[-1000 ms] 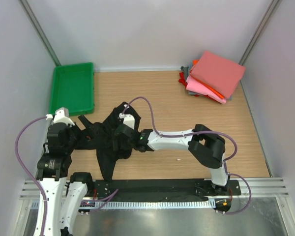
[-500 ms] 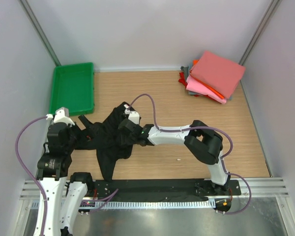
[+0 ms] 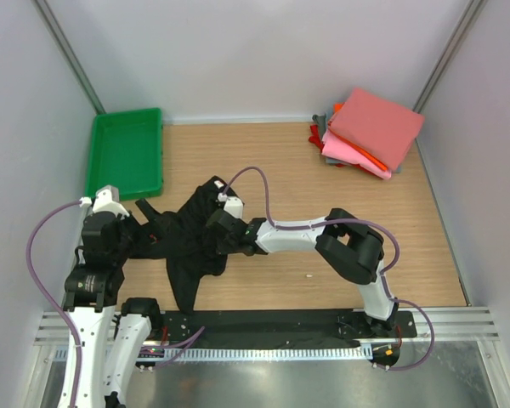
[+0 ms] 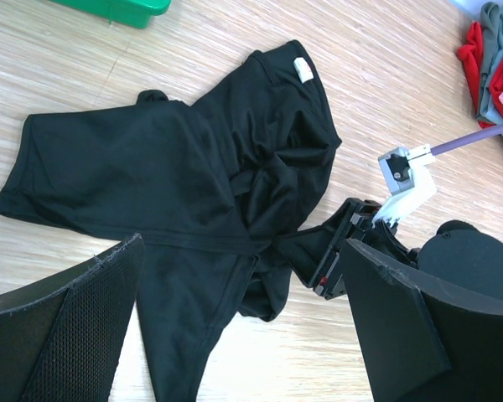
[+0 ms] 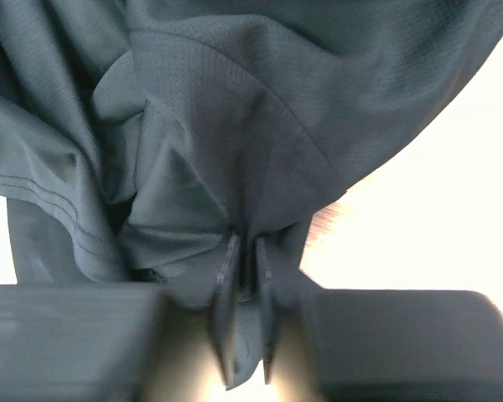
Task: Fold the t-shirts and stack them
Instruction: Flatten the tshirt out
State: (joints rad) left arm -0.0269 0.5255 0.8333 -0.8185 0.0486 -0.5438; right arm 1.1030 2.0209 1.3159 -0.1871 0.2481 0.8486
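Open table (image 3: 280,161) between black t-shirt (image 3: 180,255) and folded stack (image 3: 374,127).

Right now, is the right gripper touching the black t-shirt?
Touching. The right wrist view shows the right gripper closed on a fold of the black t-shirt.

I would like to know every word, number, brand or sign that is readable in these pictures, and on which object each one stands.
No text can be read in any view.
White neck label on the black t-shirt: no print can be made out on it.
Green tray: no lettering shows.
Stack of folded t-shirts: no print or logo shows.
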